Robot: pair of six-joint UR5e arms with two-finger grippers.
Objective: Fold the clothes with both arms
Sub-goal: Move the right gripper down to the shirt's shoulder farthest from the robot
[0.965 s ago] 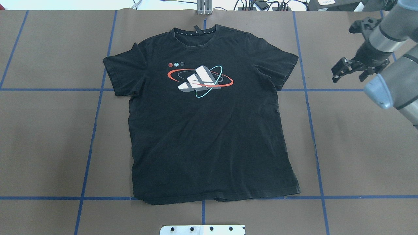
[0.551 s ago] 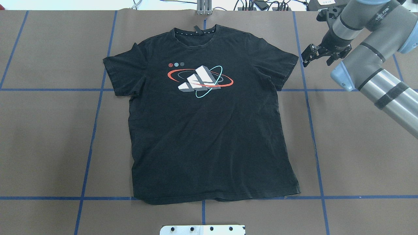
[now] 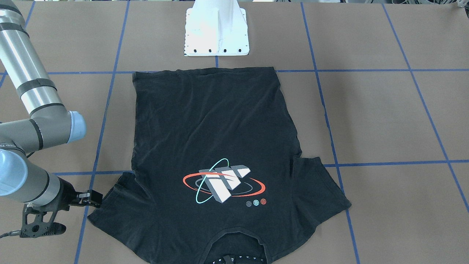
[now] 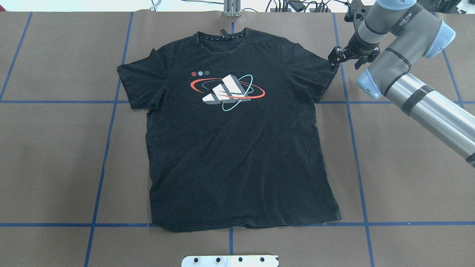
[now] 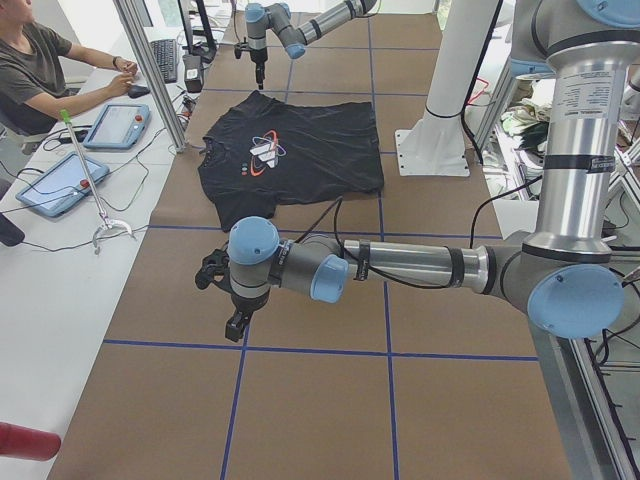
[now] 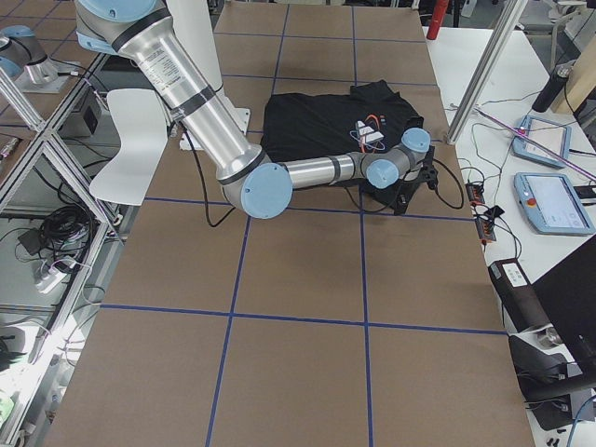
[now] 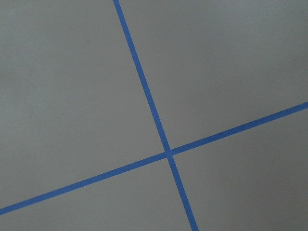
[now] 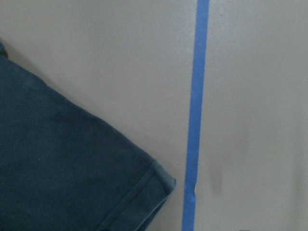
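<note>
Laid flat mid-table (image 4: 408, 178), print up: 1 black T-shirt (image 4: 237, 159) with a 3-bar white logo (image 4: 226, 91), 3 orbits (1 red, 1 cyan, 1 grey), 3 tiny round badges (image 4: 200, 73) and no legible wording. Poised at 1 sleeve corner – right gripper (image 4: 344, 65), fingers spread. Well apart, over bare table – left gripper (image 5: 236, 328), impossible to tell whether spread or pressed together

light: bright, even | shadows: faint | focus: sharp (wrist views softer)

Right arm (image 4: 419, 100) showing silver-grey tubes, light blue caps covering its joints, black bands wrapping the forearm, small dark lettering running along one grey segment, left arm (image 5: 420, 265) wearing the same colours, black cable trailing along it, black right gripper (image 4: 345, 61) and black left gripper (image 5: 234, 330) tipping the wrists, white pedestal (image 3: 216, 29) flaring into a bolted plate.
</note>
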